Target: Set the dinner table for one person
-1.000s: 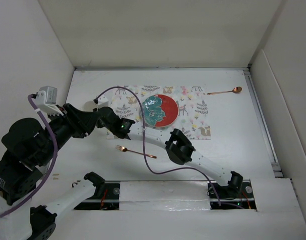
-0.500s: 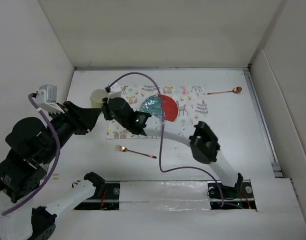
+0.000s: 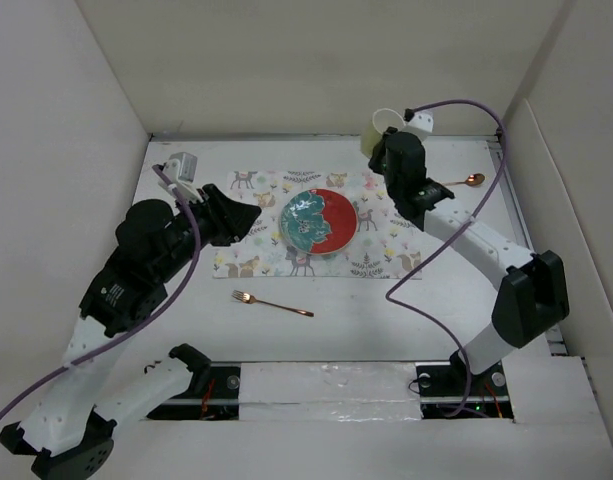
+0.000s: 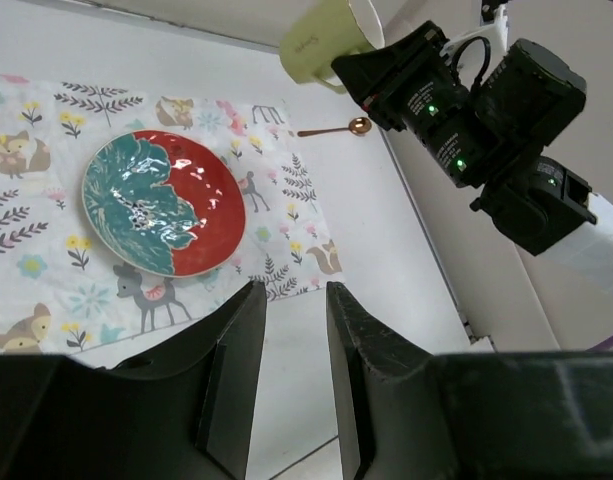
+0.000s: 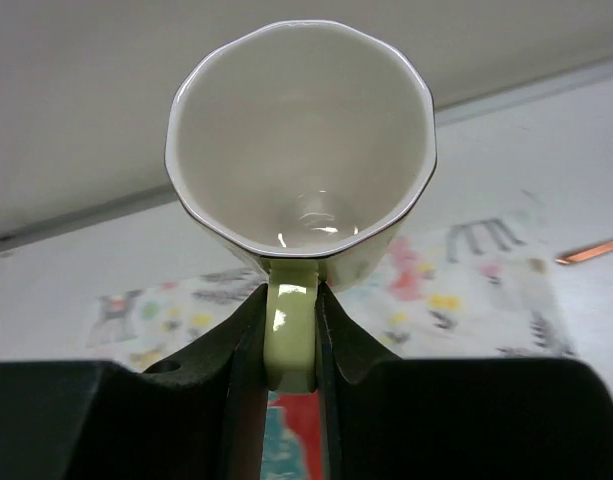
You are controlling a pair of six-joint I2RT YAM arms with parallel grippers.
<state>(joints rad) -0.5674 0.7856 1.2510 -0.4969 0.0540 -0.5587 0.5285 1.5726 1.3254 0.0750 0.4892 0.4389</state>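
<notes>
mostly white — dinner table [image 3: 436,310], panel walls [image 3: 316,60]

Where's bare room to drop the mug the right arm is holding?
Free: placemat right of the plate; dinner table strip nearer than the placemat, right of the fork; table right of the placemat, near side of the spoon. Crowded: placemat's left end, under the left fingers.

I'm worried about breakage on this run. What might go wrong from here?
The pale yellow ceramic mug hangs above the white table, pinched only at its thin handle by the right gripper; it may twist or slip and fall. The slim copper spoon lies close beneath that arm, so lowering the mug there might knock it.
</notes>
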